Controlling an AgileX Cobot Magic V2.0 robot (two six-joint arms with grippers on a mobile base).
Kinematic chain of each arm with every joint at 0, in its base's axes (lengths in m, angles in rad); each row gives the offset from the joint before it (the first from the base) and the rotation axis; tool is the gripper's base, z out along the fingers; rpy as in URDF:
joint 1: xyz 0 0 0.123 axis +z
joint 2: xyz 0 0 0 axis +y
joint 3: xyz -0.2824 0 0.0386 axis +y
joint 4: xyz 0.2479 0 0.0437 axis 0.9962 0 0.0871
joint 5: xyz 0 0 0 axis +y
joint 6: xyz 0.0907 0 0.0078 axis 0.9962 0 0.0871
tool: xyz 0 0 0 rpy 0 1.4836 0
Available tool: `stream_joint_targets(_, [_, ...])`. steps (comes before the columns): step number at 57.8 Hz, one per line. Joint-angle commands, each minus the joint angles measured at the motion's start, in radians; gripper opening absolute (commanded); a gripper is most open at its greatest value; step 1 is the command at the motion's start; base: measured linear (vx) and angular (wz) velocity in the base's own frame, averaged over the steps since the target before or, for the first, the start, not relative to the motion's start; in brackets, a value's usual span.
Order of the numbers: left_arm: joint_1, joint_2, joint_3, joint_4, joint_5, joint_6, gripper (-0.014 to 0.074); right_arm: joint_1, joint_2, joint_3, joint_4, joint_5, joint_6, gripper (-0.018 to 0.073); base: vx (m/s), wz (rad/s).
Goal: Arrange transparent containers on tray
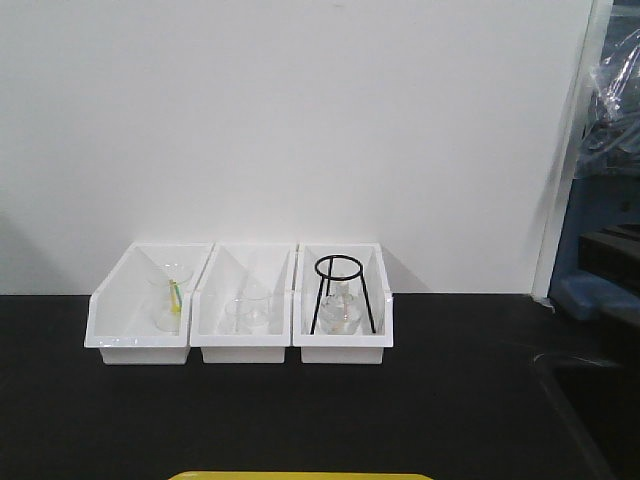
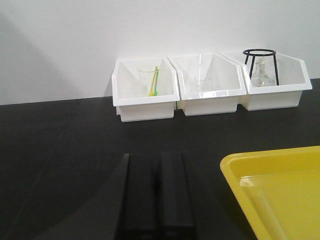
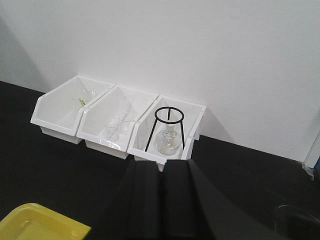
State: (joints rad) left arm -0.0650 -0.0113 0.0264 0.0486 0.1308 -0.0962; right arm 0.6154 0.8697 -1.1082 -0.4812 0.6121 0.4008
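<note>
1. Exterior front view: three white bins stand side by side on the black table (image 1: 300,420) against the white wall. The left bin (image 1: 140,320) holds a clear beaker with a yellow-green stirrer (image 1: 175,298). The middle bin (image 1: 245,318) holds clear glassware, with a thin test tube (image 1: 257,277) leaning inside. The right bin (image 1: 345,318) holds a black wire tripod stand (image 1: 342,292) over a glass flask. The yellow tray's (image 1: 300,476) far edge shows at the near edge.

2. Left wrist view: the left gripper (image 2: 156,190) has its black fingers pressed together, holding nothing, above the table left of the tray (image 2: 280,195). A test tube (image 2: 201,67) leans in the middle bin, far off.

3. Right wrist view: the right gripper (image 3: 161,197) is likewise clenched and empty, high above the table, well short of the bins. A tray corner (image 3: 40,222) lies near-left.
</note>
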Motion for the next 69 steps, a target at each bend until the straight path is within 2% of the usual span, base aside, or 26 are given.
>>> stream_joint_targets(1, [0.001,-0.012,0.031,-0.009,-0.073,-0.015,-0.0006,-0.006,-0.004,-0.027,-0.027,-0.071,-0.007,-0.0013,0.00,0.00])
stream_joint_targets(45, [0.001,-0.013,0.031,-0.005,-0.066,-0.015,-0.0006,-0.006,-0.004,-0.027,-0.026,-0.069,-0.007,-0.0013,0.00,0.00])
stream_joint_targets(54, [0.001,-0.013,0.031,-0.005,-0.066,-0.015,-0.0006,-0.009,-0.024,-0.026,0.075,-0.067,-0.015,-0.0013,0.00,0.00])
stream_joint_targets(61, [0.001,-0.013,0.031,-0.005,-0.066,-0.015,-0.0006,-0.095,-0.084,0.049,0.152,-0.133,-0.098,-0.0013,0.00,0.00])
stream_joint_targets(69, [0.001,-0.013,0.031,-0.005,-0.066,-0.015,-0.0006,-0.289,-0.220,0.272,0.277,-0.301,-0.253,-0.0013,0.00,0.00])
